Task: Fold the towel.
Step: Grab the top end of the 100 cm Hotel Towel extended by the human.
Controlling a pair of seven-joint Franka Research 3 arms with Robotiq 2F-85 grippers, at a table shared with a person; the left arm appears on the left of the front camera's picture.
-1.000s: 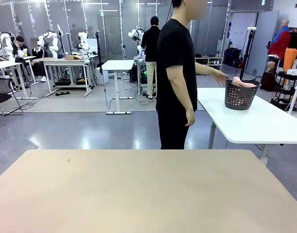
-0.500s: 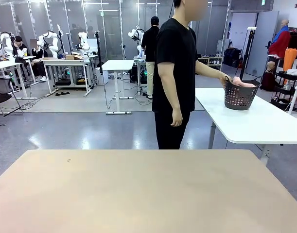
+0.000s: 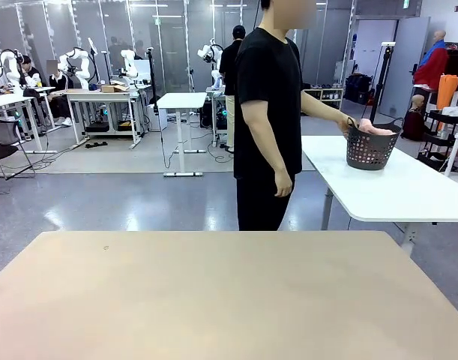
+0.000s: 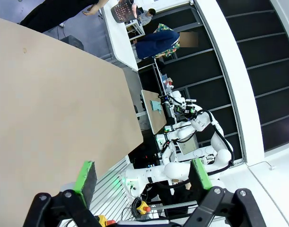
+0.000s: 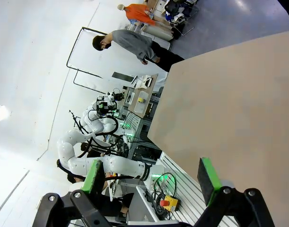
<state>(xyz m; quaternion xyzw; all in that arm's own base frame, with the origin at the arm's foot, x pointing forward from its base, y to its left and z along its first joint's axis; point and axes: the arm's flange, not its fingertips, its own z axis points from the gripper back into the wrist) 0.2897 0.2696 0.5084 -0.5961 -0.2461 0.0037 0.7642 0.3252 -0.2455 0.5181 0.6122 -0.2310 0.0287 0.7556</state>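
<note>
1. My left gripper (image 4: 143, 166) is hanging well above the bench (image 3: 214, 300) with its jaws spread fully and nothing between them, exactly as a second ago.
2. The bench is lying bare from edge to edge; no cloth is reaching it yet.
3. The person (image 3: 267, 112) is standing beyond the bench's far edge, turning toward the white table (image 3: 408, 195). One hand (image 3: 283, 184) is dangling loose and empty at the hip.
4. The person's other hand (image 3: 347, 124), a second ago only stretching out, is now sitting on the rim of the dark basket (image 3: 369, 154). I cannot tell how firmly it is gripping.
5. The towel (image 3: 375, 129) is lying bunched in that basket, near the white table's far edge, not moving so far.
6. My right gripper (image 5: 151, 165) is likewise hovering wide open and empty.
7. I am judging that the towel is about to be brought over, so folding is not starting and I am waiting.
</note>
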